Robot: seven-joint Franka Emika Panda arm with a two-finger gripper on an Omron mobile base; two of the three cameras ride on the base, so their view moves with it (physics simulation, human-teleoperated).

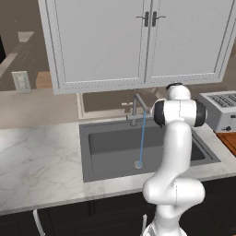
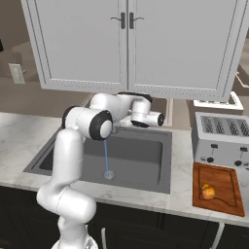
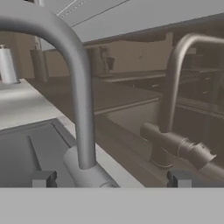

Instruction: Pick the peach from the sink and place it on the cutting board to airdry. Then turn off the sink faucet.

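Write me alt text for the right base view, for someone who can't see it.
A peach sits on the cutting board right of the sink, in front of a toaster. Water runs from the faucet to the drain, and the white robot arm bends over the basin under white cabinets.

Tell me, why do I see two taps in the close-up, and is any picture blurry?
Hand view: the faucet looms large and soft-edged; the second tap beside it looks like its reflection in the glossy wall, I'd guess. Base views: even, flat light, faint shadows, slightly soft; the water stream reads as a thin blue line.
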